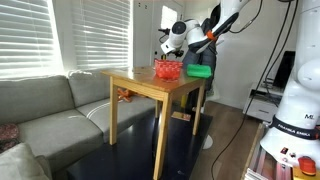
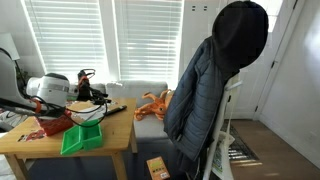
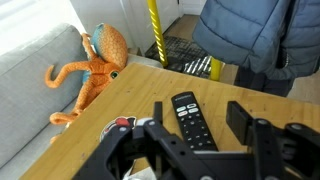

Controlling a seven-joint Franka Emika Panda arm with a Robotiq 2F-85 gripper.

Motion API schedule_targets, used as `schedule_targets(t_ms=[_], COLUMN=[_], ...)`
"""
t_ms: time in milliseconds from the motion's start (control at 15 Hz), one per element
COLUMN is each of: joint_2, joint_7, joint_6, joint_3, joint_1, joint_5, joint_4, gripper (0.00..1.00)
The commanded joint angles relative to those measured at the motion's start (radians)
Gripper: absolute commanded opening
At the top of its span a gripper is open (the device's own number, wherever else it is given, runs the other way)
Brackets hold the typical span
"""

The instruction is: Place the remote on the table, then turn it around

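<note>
A black remote [image 3: 193, 121] lies flat on the light-wood table [image 3: 110, 100], its buttons facing up. In the wrist view my gripper [image 3: 199, 118] is open. The jaws stand above the remote, touching nothing. In an exterior view the gripper [image 2: 92, 93] hangs low over the far part of the table [image 2: 120, 135]. In an exterior view the arm reaches in from the right to the table [image 1: 140, 82].
A red bowl [image 2: 52, 125] and a green container [image 2: 82, 138] sit on the table near the gripper. An orange octopus toy [image 3: 100, 55] lies on the grey sofa [image 1: 50, 110] beside the table. A dark coat [image 2: 215, 80] hangs on a rack close by.
</note>
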Motion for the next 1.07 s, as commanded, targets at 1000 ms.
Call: schedule_targets(t_ms=[1000], joint_2=[0.0], joint_7=[-0.046], joint_6=[0.056], joint_3=[0.002], joint_1=[-0.007], joint_5=[0.038], joint_4=[-0.007], gripper=[1.0])
